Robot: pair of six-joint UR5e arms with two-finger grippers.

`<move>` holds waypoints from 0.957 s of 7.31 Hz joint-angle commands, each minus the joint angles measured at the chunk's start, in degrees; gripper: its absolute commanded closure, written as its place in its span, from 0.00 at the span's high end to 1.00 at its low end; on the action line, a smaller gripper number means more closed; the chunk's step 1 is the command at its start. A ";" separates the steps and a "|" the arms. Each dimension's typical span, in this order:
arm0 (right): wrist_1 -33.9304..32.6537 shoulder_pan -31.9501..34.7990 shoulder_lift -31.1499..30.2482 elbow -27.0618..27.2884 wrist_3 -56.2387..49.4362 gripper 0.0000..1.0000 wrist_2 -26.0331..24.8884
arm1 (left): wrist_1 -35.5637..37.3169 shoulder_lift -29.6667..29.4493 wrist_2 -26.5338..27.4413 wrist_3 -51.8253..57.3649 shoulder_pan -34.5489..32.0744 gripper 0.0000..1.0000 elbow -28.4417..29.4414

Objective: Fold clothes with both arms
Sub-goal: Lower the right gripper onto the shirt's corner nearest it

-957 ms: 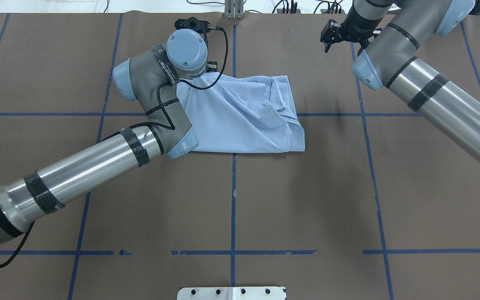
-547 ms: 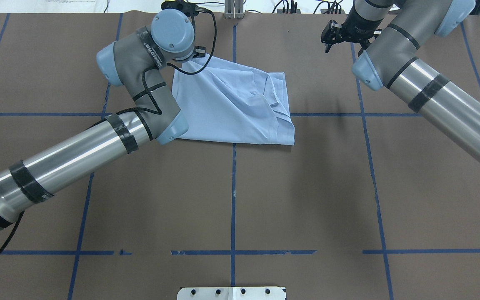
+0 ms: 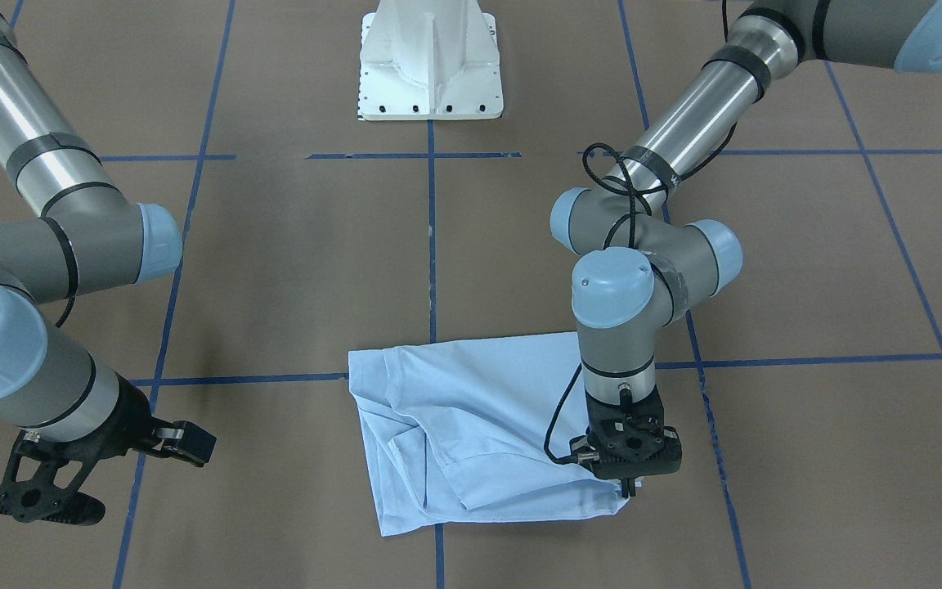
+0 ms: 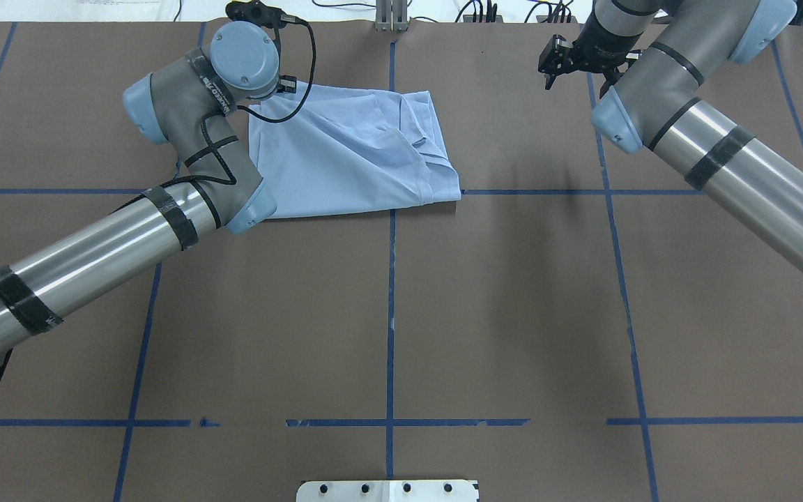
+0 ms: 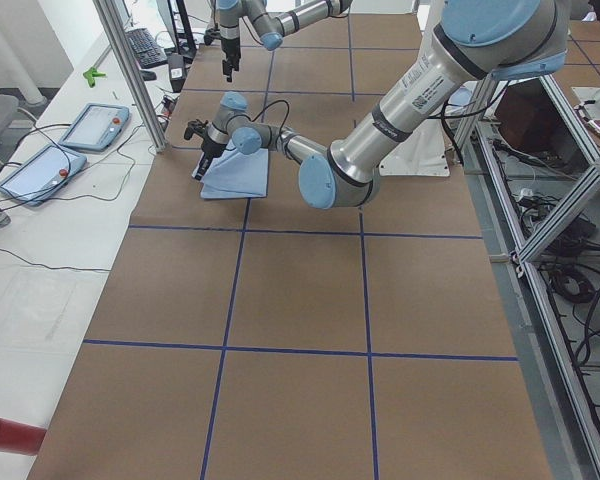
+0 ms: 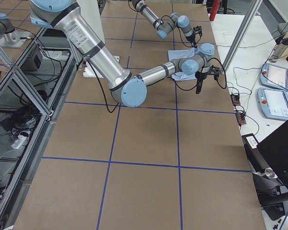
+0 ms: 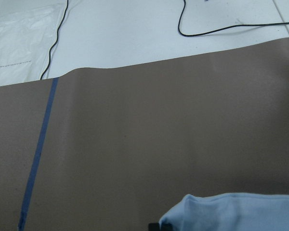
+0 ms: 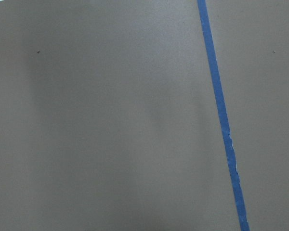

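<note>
The left gripper (image 3: 627, 489) points down at a slant, its black fingers pinched together on one corner of the light blue T-shirt (image 4: 346, 157) — the far corner on the robot's left. The garment lies folded into a rough four-sided packet on the brown paper-covered table (image 4: 513, 314). It sits in the far half of the work surface, over a crossing of the blue tape lines (image 4: 389, 314) and mostly to the left of the centre line.

The thin fabric is far from smooth. Long creases fan out from the held corner across the top layer, and a loose fold bunches toward the right-hand side, where darker seam edges show. In the front-facing view a curved seam runs along the side away from the gripper; whether it is the collar or a sleeve hem cannot be told. The edge nearest the robot lies straight and flat on the paper.

The left arm (image 4: 95, 258) reaches in from the table's left, its wrist bent over the shirt's left edge and hiding part of it from overhead. The left wrist camera catches a rounded lump of blue cloth at the bottom of its frame, with brown paper beyond.

The right gripper (image 4: 550, 75) hangs over the far right of the table, well apart from the shirt — its fingers are wide apart. The right arm (image 4: 736, 167) slants in from the right.
</note>
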 commanded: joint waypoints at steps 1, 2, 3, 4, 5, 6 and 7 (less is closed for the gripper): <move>0.38 -0.52 -0.03 0.00 -0.04 1.00 -0.18 | -3.60 -0.10 0.56 2.41 -0.93 1.00 2.06; 0.38 -1.22 0.32 0.00 -0.13 1.00 -0.45 | -3.69 -0.19 -1.18 3.31 -2.07 1.00 1.19; 0.21 -2.71 1.10 0.00 -0.82 1.00 -0.89 | -3.69 -0.19 -9.47 3.32 -4.17 1.00 -0.38; 0.03 -4.81 2.42 0.00 -2.22 1.00 -5.15 | -3.08 0.94 -15.20 3.32 -5.76 1.00 -3.53; -0.06 -7.62 3.56 -0.26 -2.24 1.00 -9.72 | -2.99 3.73 -16.65 3.32 -6.12 1.00 -6.78; -0.06 -9.82 5.31 -0.35 -2.24 1.00 -12.90 | -3.25 6.81 -16.76 3.32 -6.30 1.00 -10.21; 0.03 -10.80 6.55 -0.53 -2.50 1.00 -13.63 | -3.25 8.23 -17.10 3.40 -6.48 1.00 -11.63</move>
